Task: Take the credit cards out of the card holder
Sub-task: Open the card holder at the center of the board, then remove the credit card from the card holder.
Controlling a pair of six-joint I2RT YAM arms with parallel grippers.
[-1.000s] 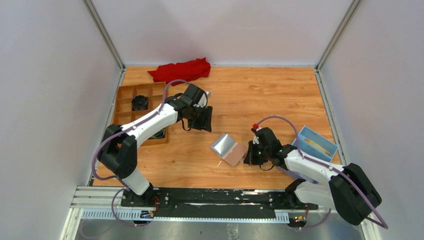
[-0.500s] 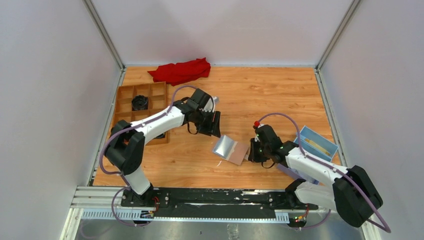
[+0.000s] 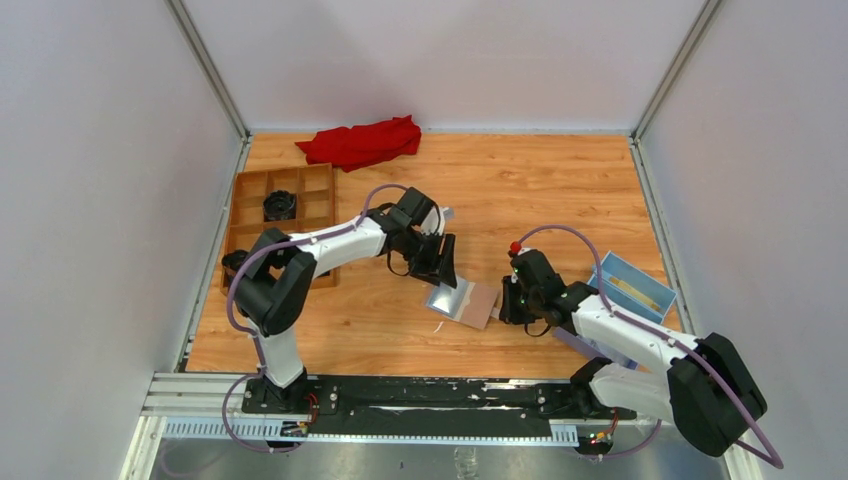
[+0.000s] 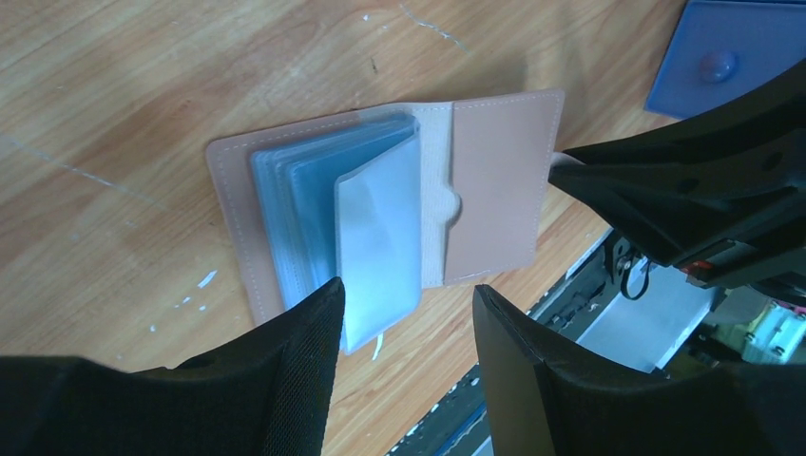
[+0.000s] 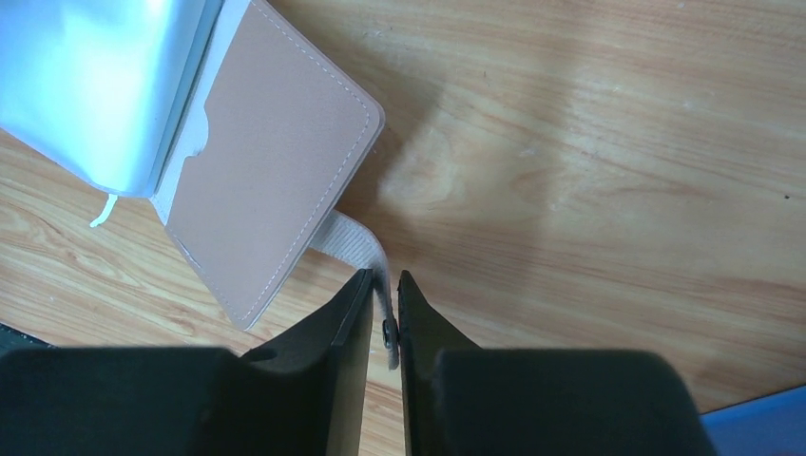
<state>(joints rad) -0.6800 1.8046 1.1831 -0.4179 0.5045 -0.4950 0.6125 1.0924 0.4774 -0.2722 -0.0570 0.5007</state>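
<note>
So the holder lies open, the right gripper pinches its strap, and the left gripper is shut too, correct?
Not quite. The left gripper is open above the holder, as the left wrist view shows. The right gripper does pinch the strap.

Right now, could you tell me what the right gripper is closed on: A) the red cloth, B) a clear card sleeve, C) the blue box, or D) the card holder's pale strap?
D: in the right wrist view the right gripper pinches the pale strap that runs out from under the tan-pink cover of the card holder.
</note>
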